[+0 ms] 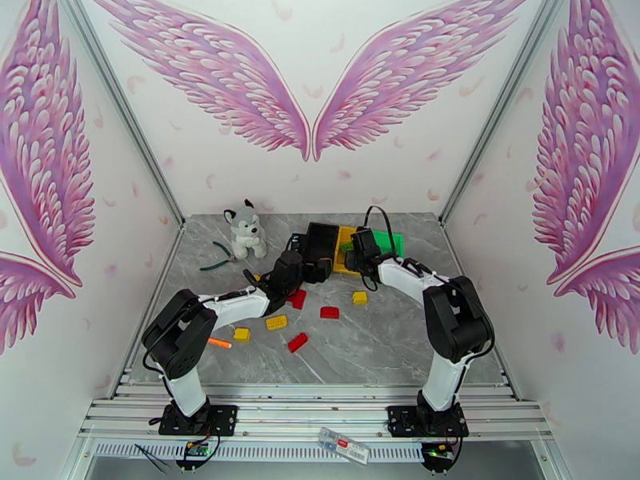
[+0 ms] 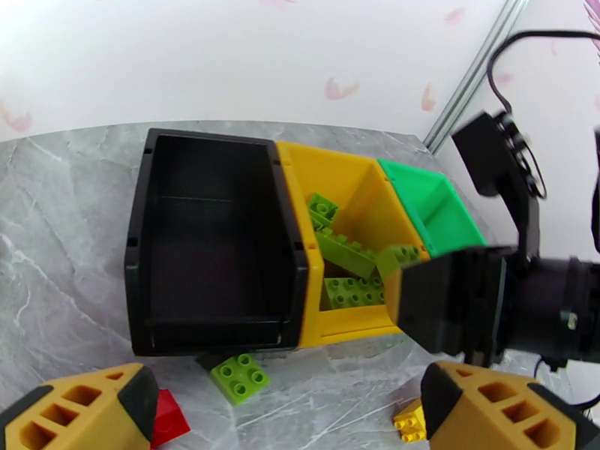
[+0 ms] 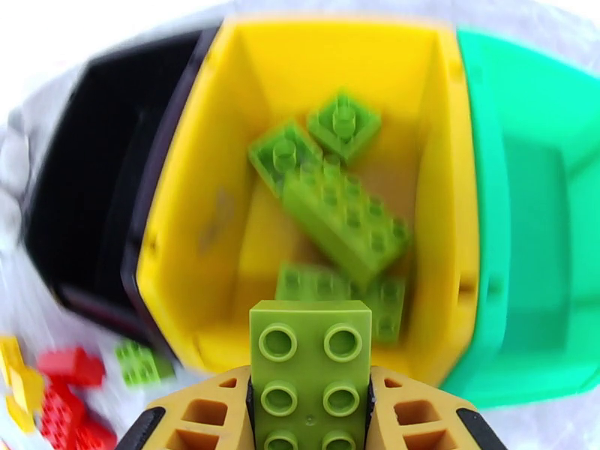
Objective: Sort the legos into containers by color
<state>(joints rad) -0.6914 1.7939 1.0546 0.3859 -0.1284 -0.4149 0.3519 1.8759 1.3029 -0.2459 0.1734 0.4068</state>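
The containers stand in a row at the back: a black bin (image 2: 139, 241), a yellow bin (image 3: 187, 181) and a green bin (image 3: 532, 219). Several light green legos (image 3: 345, 215) lie inside the yellow bin. My right gripper (image 3: 311, 418) is shut on a light green lego (image 3: 311, 369) and hovers over the yellow bin's near edge (image 1: 364, 248). My left gripper (image 2: 292, 418) is open and hangs low in front of the black bin, above a green lego (image 2: 240, 378) on the table. Red legos (image 1: 329, 313) and yellow legos (image 1: 277, 322) lie scattered on the table.
A plush husky (image 1: 245, 230) sits at the back left with green-handled pliers (image 1: 214, 259) beside it. An orange marker (image 1: 218, 343) lies near the left arm. A red lego (image 2: 169, 418) and a yellow lego (image 2: 409, 423) lie close to my left fingers.
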